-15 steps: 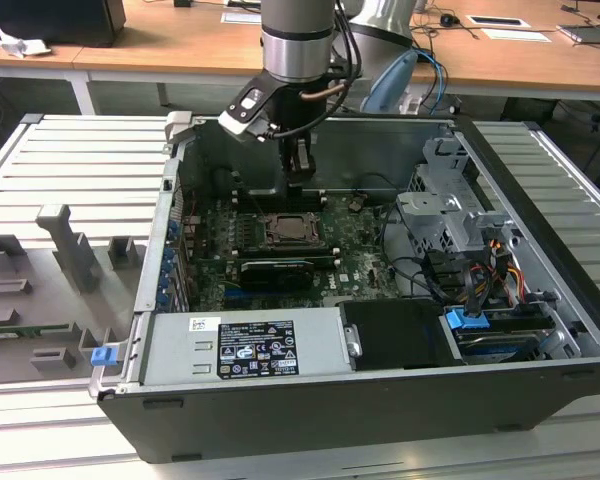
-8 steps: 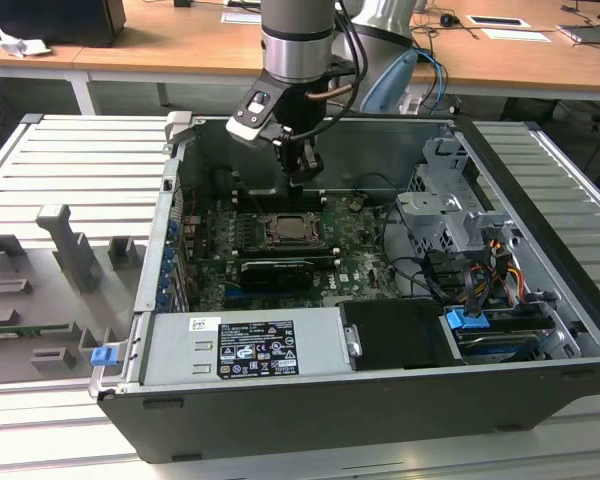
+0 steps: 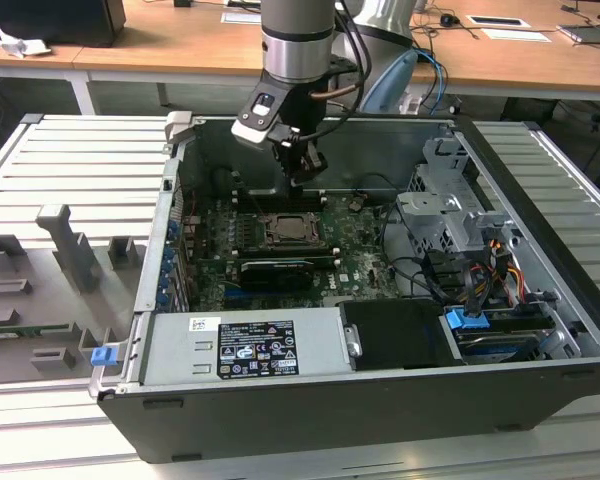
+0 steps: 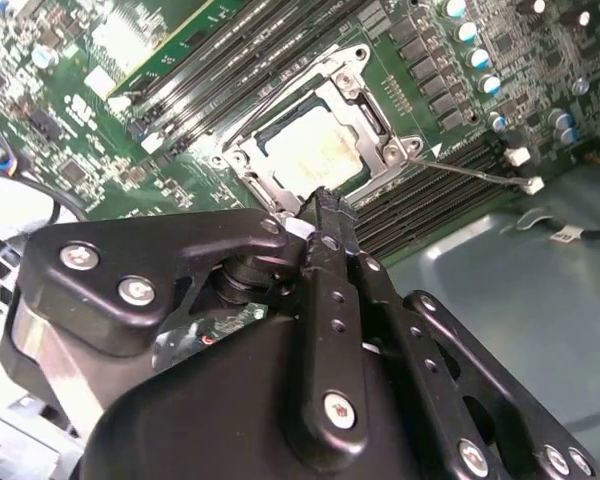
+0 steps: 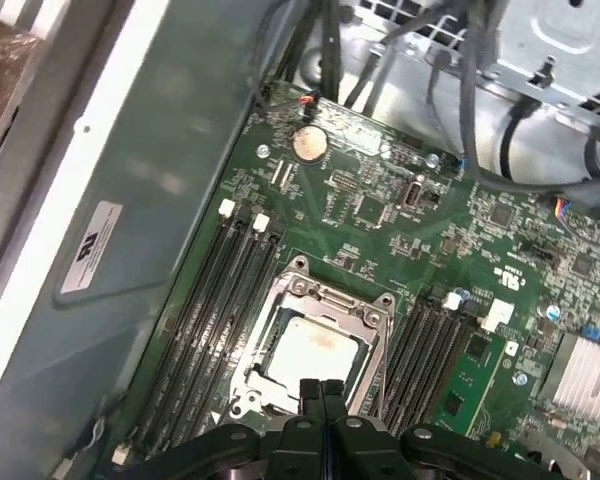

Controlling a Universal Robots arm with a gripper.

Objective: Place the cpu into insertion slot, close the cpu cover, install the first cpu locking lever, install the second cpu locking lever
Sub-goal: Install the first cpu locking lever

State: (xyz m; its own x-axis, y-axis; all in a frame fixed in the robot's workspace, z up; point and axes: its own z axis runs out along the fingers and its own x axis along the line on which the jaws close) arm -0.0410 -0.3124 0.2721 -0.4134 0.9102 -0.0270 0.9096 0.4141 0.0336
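Several grey fixtures [image 3: 70, 250] stand on the slatted table [image 3: 80, 150] at the exterior view's left, a blue clip [image 3: 102, 354] just beside the open computer case [image 3: 310, 420]; power supply [image 3: 240, 345] along the case's near wall; green motherboard [image 3: 360, 255] in the middle; insertion slot [image 3: 272, 240] near board centre, black memory slots [image 5: 205, 320] flanking it; cpu [image 5: 315, 350] seated in the slot, pale metal face up; cpu cover [image 5: 298, 292] lying flat around it, chip showing through the cut-out; thin wire lever [image 4: 480, 172] running from a socket corner out over the memory slots, latched or not unclear; gripper [image 3: 305, 178] hanging above the board just behind the slot in the exterior view, apart from it; fingertips [image 5: 308, 392] pressed together, nothing between them; drive cage [image 3: 450, 210] and bundled cables [image 3: 480, 280] at the right.
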